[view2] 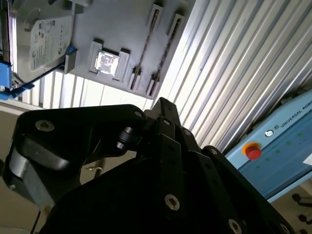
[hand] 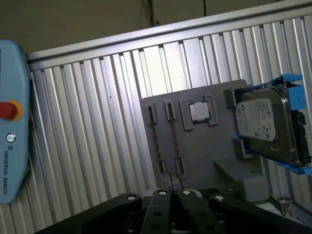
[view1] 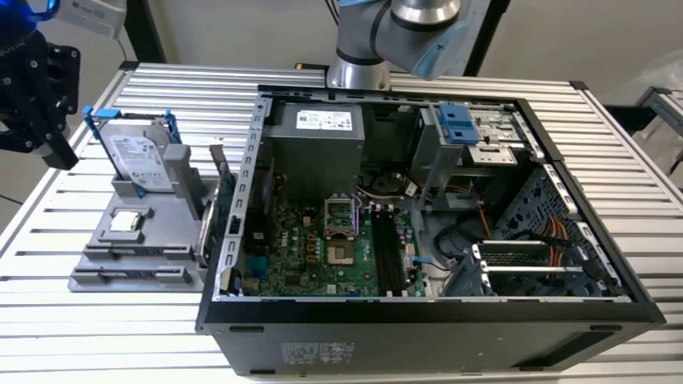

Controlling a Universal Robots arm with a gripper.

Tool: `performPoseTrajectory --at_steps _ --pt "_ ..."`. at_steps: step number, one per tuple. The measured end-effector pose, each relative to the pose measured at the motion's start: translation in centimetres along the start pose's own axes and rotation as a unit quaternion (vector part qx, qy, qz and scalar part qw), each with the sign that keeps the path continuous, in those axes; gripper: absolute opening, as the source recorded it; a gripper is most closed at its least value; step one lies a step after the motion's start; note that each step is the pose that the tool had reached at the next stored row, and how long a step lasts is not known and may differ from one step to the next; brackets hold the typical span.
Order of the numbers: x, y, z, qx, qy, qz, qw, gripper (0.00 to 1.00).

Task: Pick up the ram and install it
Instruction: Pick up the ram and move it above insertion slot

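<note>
Black gripper [view1: 56, 154] hangs at the upper left of the exterior view, above the ribbed aluminium table [view1: 64, 336] and well apart from everything on it; the nearest item is the hard drive [view1: 139, 160]. Jaws: in both wrist views the finger links converge to a single tip, so they read as pressed together. Gray fixture [view1: 96, 240] lies flat on the table at the exterior view's left, just beside the open computer case [view1: 427, 336]. On the fixture, the hard drive stands upright in its blue-handled bracket [view1: 89, 116] at the far end. A small square processor chip [hand: 199, 111] lies flat in a recess at the middle. Two long parallel slots [hand: 158, 141], each with a clip at either end, occupy the near end. In both wrist views a thin dark strip runs along each slot between its clips; the ram [hand: 174, 141] appears to sit there edge-on, near the processor chip. Its face and chips cannot be made out from this angle, and which strip is the stick cannot be told. Inside the case, the green motherboard [view1: 309, 256] lies exposed at the centre of the exterior view, with long black memory sockets [view1: 386, 248] running along it. The arm [view1: 369, 32] rises behind the case at top centre. A pale blue pendant [hand: 7, 109] with a red button shows in both wrist views, well apart from the fixture.
</note>
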State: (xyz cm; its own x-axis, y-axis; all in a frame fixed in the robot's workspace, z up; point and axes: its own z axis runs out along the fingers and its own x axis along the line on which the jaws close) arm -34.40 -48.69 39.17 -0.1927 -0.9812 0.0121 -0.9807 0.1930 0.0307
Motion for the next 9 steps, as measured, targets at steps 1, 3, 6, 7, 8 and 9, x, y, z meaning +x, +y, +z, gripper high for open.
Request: performPoseTrajectory --at_steps 1,3,6,7,8,9 --pt "0.00 0.00 0.01 0.0008 -0.0001 -0.004 1.0000 0.00" --pt "0.00 0.00 0.01 0.0020 0.0000 -0.012 0.9999 0.00" --pt "0.00 0.00 0.01 0.0038 0.0001 -0.026 0.9996 0.00" --pt "0.00 0.00 0.01 0.0045 0.0001 -0.031 0.9995 0.00" --pt "0.00 0.00 0.00 0.0050 0.0002 -0.036 0.9994 0.00" --pt "0.00 0.00 0.01 0.0056 0.0002 -0.040 0.9992 0.00"
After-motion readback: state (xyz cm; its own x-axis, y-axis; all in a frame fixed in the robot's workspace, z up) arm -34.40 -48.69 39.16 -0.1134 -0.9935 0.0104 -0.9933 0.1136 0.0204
